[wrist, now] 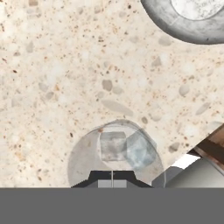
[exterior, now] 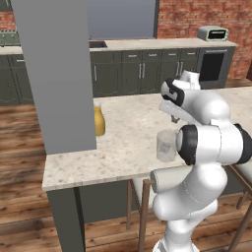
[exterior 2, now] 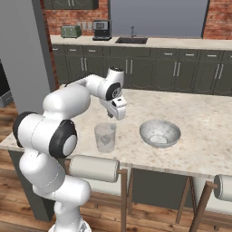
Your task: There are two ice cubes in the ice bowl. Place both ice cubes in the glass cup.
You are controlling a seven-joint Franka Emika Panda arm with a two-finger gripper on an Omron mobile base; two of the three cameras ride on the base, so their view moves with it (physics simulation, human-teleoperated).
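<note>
- I'm hanging the gripper (wrist: 112, 178) right above the glass cup (exterior 2: 105, 137), jaws pinched together with nothing between them.
- Looking down through the hand view, I'm seeing the ice cubes (wrist: 127, 148) lying on the cup's bottom, touching, one squarer and paler, one tilted and bluish. I'm counting two.
- So the relation that matters: the cup is sitting straight below the fingertips, upright on the counter (exterior 2: 199, 122), its long axis running vertical along my line of approach.
- The ice bowl (exterior 2: 160, 133) is lying off to the cup's side, near it but apart, toward the top right corner of the hand view.
- I'm finding no block in the bowl, just a pale patch at its bottom; one bowl, one cup.
- I'm judging both cubes delivered, so any coming move is just lifting straight up clear of the rim.
- One yellow-orange jug (exterior: 99, 120) is standing well apart by the grey pillar (exterior: 61, 74).
</note>
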